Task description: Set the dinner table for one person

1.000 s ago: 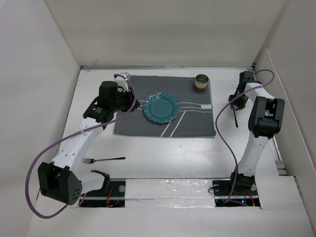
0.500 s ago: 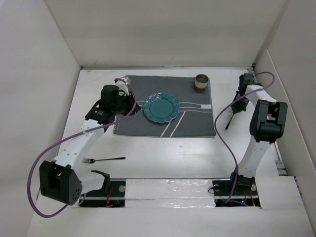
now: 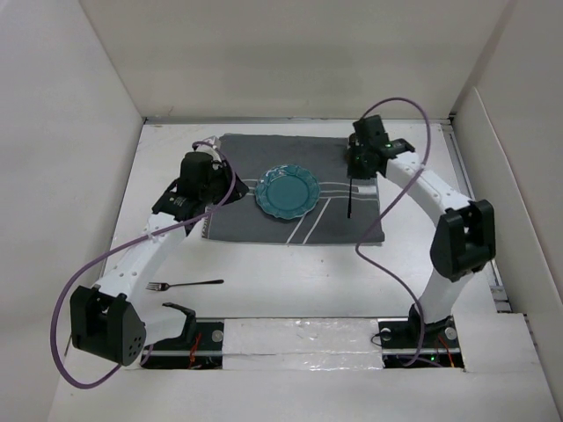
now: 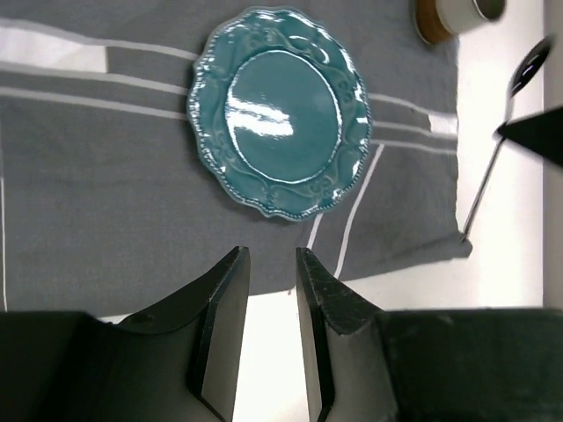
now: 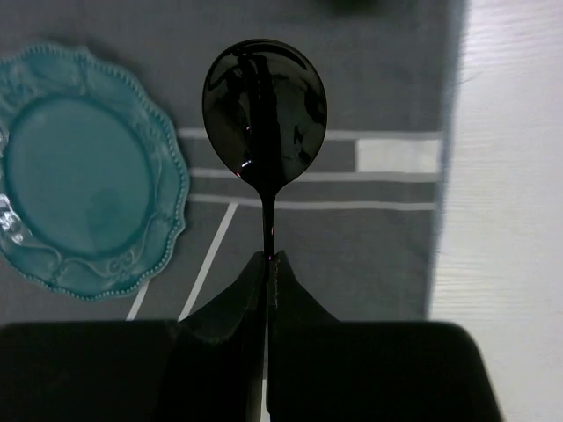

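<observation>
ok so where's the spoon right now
In the top view, the black spoon hangs from the right gripper over the right side of the grey striped mat, just right of the teal plate.

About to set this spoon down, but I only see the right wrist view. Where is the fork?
Observer: The fork lies on the bare dinner table by the left arm's base, off the mat.
Operator: Is the left claw holding anything?
Observer: No, it is open and empty, over the mat's near edge.
Operator: Where's the cup?
Observer: At the mat's far right corner, beyond your spoon.
</observation>
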Robot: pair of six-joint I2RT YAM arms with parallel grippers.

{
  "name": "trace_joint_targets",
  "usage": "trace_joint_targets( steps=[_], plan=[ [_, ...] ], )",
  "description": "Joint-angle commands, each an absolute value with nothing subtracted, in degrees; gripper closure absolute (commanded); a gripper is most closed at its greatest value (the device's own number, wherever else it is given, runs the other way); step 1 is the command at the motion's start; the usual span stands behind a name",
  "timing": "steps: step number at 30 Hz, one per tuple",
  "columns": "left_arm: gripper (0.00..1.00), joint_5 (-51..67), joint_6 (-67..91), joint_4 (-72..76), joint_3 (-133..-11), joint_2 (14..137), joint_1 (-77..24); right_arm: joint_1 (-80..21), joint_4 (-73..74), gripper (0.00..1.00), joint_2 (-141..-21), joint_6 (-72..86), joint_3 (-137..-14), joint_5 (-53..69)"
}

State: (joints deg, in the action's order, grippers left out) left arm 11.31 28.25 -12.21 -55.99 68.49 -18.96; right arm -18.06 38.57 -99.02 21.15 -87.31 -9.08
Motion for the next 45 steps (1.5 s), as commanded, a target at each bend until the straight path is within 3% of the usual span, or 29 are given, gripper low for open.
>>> trace_joint_targets(
  steps=[1,7,18,20,21,22,28,31,32,33,34,35,41,43,44,45],
  plan=[
    [0.77,1.4,36.9,-14.7,-55.1,65.0,-19.1,-21.5,37.3,1.0,-107.1,22.8,-89.5,-7.7],
    [0.77,0.6,39.1,-16.4,-53.0,60.9,-19.1,-22.1,36.8,1.0,-114.2,22.5,-95.0,-6.7],
    [0.79,-12.9,48.9,-31.4,-51.1,55.8,-19.1,-22.1,39.2,0.99,-125.2,21.7,-103.2,-5.4],
    [0.79,-13.0,49.0,-31.8,-51.4,54.7,-19.1,-22.1,38.9,0.9,-125.2,21.9,-103.0,-5.8],
    [0.79,-12.8,48.8,-31.8,-51.9,53.8,-19.1,-22.1,38.8,0.78,-124.9,21.9,-102.9,-5.9],
    [0.79,-12.7,48.6,-31.7,-52.0,53.4,-19.1,-22.1,38.7,0.78,-124.5,21.9,-102.9,-5.7],
    [0.79,-12.3,46.1,-33.0,-58.1,52.0,-19.1,-22.6,39.3,0.54,-119.6,20.9,-103.7,-4.0],
    [0.82,-11.3,42.5,-33.7,-64.7,51.8,-19.1,-23.9,35.5,0.57,-111.4,18.9,-99.6,-2.0],
    [0.85,-10.5,39.9,-33.7,-66.4,51.7,-19.1,-24.4,33.9,0.65,-106.9,18.3,-97.8,-0.5],
    [0.88,-8.9,39.1,-33.6,-68.1,51.7,-19.1,-25.0,29.7,0.83,-105.0,17.4,-95.8,3.2],
    [0.95,-8.2,38.5,-33.7,-71.4,51.6,-19.1,-25.8,27.3,0.95,-103.1,17.1,-93.5,9.0],
    [0.99,-7.4,38.1,-33.7,-73.3,51.7,-19.1,-28.5,25.2,1.0,-101.6,16.9,-89.4,11.7],
    [1.0,-0.4,39.4,-33.2,-83.1,51.8,-19.1,-45.0,13.3,1.0,-100.8,15.3,-81.3,18.8],
    [1.0,3.0,39.6,-33.7,-86.3,51.2,-19.1,-50.3,11.8,0.91,-104.7,15.3,-82.8,21.3],
    [0.97,3.5,39.6,-34.2,-87.4,51.0,-19.1,-52.0,11.3,0.77,-106.2,14.9,-83.8,21.3],
    [0.92,4.5,39.6,-34.4,-88.5,50.8,-19.1,-55.3,11.4,0.7,-107.5,14.1,-86.5,21.4]
  ],
)
